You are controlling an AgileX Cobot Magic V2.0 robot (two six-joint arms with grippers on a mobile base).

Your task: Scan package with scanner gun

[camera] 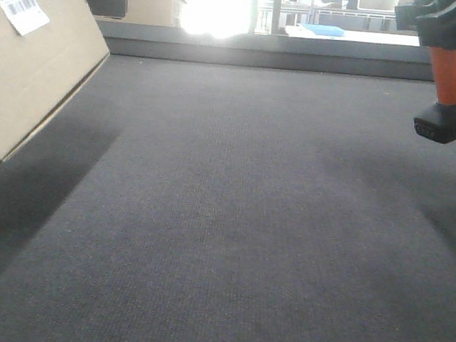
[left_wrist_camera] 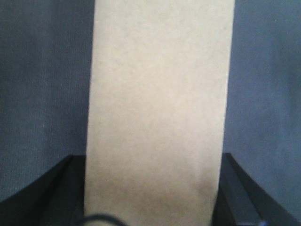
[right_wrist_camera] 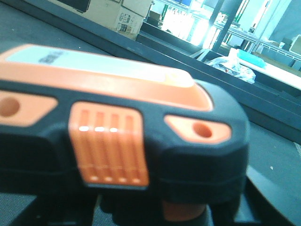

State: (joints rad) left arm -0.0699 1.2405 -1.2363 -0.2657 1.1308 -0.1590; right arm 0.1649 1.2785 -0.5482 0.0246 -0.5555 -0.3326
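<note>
**Box in one hand, scanner in the other, now to line them up**

My left fingers are clamped on the box. In the left wrist view there's a black finger on each side of it, and the cardboard runs lengthwise straight away from the wrist. From the front camera the box is at the far left, off the desk and tipped over. The face with the white label slopes up and toward the right.

The scanner is way over on the other side, top right of the front view, hanging in the air with its orange handle pointing down and the black foot lowest. My right fingers only show as dark slivers under it in the right wrist view. They look closed around the handle, since nothing else is holding it up.

So the label lies to the left of the scanner, well apart from it, across a big stretch of bare desk. The right arm is the one doing the aiming. I can't tell exactly where the nose points right now. My guess is that the next bit is swinging the head toward that label, or tipping the box to meet it.
</note>
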